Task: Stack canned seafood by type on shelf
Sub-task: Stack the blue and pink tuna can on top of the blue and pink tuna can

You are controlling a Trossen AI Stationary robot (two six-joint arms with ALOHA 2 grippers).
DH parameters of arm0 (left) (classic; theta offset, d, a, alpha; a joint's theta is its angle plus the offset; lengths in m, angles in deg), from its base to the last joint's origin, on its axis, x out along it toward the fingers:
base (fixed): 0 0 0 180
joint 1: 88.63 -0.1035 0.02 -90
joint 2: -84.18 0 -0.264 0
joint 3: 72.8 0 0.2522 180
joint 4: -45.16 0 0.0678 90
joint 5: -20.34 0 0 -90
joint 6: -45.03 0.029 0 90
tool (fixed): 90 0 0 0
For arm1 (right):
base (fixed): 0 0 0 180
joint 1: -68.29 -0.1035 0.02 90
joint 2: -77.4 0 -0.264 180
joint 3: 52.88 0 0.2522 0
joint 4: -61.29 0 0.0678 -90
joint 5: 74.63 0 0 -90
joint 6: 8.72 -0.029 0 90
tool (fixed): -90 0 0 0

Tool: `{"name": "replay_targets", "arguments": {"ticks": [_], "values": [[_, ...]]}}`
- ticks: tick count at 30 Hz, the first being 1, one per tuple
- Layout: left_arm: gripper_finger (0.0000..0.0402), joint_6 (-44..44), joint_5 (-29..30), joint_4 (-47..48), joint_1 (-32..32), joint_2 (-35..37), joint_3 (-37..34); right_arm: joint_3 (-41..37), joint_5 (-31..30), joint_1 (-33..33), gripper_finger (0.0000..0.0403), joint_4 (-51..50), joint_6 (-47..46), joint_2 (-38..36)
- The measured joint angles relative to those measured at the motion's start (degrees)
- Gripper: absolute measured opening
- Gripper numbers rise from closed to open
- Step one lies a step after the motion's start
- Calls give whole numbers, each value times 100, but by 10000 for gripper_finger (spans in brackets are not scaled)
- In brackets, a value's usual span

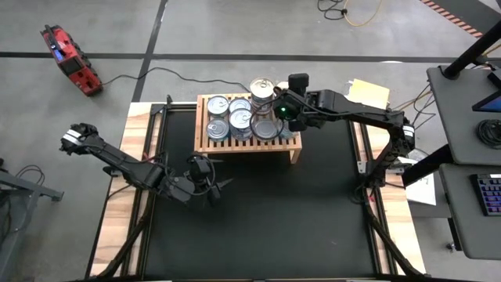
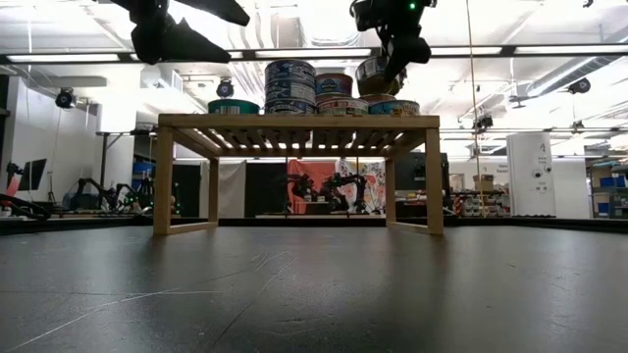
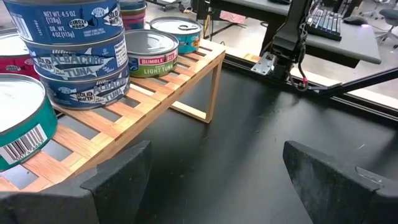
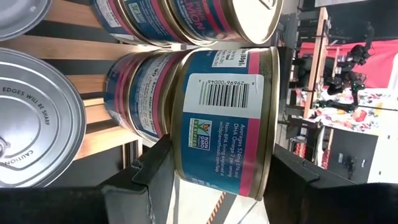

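The light-wood shelf (image 1: 246,149) stands at the far middle of the black mat and carries several tins (image 1: 229,116), some stacked two or three high (image 2: 290,86). My right gripper (image 1: 286,110) is over the shelf's right end, shut on a tin with a blue and pink label (image 4: 224,118), which also shows in the low view (image 2: 378,74). My left gripper (image 1: 213,185) hangs open and empty over the mat, in front of the shelf's left half. Its wrist view shows its open fingers (image 3: 217,186) and the stacked blue tuna tins (image 3: 81,56). My right gripper pinches the blue and pink tin between its two fingers (image 4: 149,180), one at each flat end of the tin, beside the rims (image 4: 268,155). The barcode side faces the wrist camera. The tin is lifted clear, slightly tilted, just above the tins at the shelf's right end (image 2: 392,106).
Bare black mat (image 1: 258,219) lies in front of the shelf. Wooden table strips (image 1: 117,204) run along both sides. A red tool (image 1: 70,59) lies on the floor at far left, and a desk with a keyboard (image 1: 489,192) stands at the right.
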Motion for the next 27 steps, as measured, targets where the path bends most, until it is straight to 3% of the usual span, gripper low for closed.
{"name": "replay_targets", "arguments": {"ticks": [27], "values": [[346,-4,-15,13,0,0,0,-7,-2,44,187,299,295,39]]}}
